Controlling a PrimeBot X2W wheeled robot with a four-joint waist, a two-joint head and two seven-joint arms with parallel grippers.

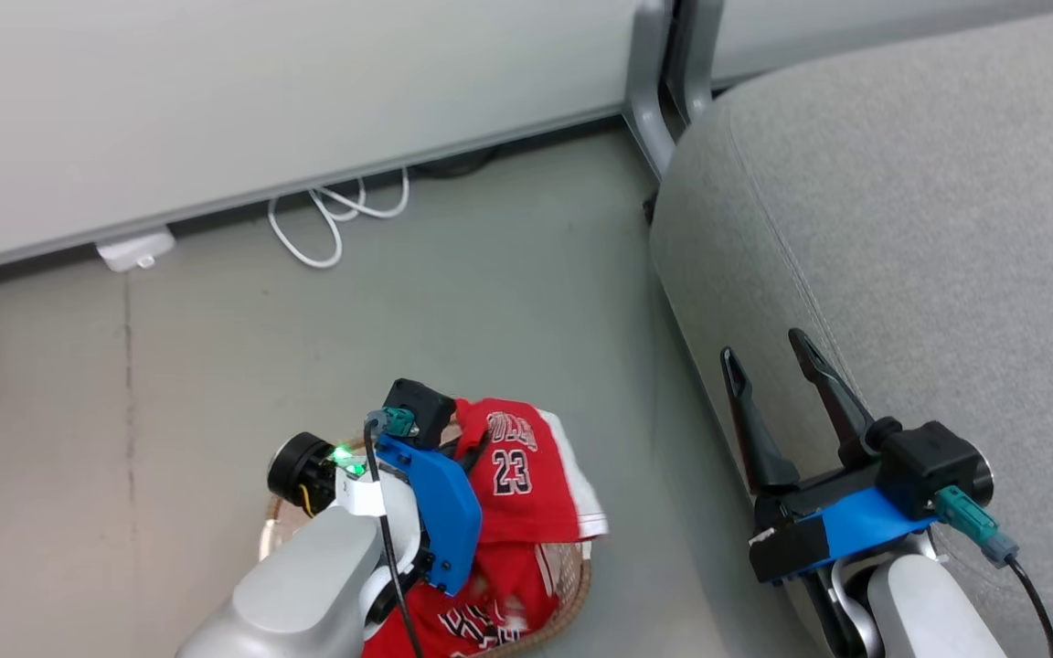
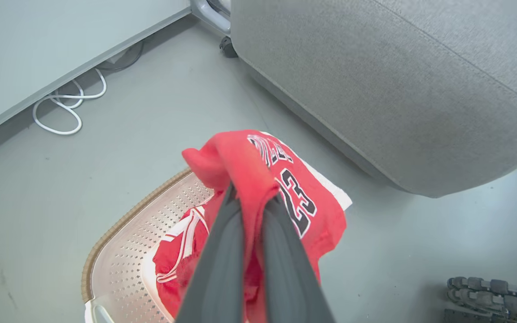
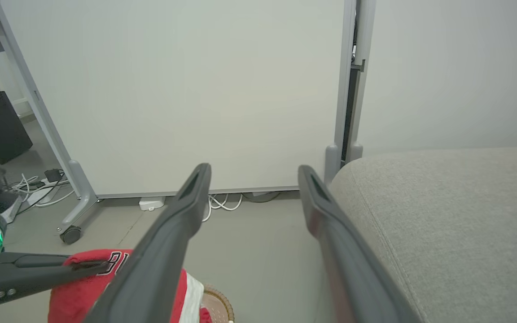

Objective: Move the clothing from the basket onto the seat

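the red garment [image 1: 526,503] pinched in the left claw [image 2: 254,196] bears a black, white-edged "23" just right of the claw's tips. arched above the number is a word that looks like "bulls", partly folded. below the claw, a second garment [image 1: 481,621] in the basket [image 1: 583,585] has lettering too blurred to read.

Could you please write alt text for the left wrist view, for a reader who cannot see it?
The left gripper, shut, holds a red "23" jersey lifted above a cream perforated laundry basket where another red garment lies. A light-grey sofa seat stands at the upper right on the grey floor.
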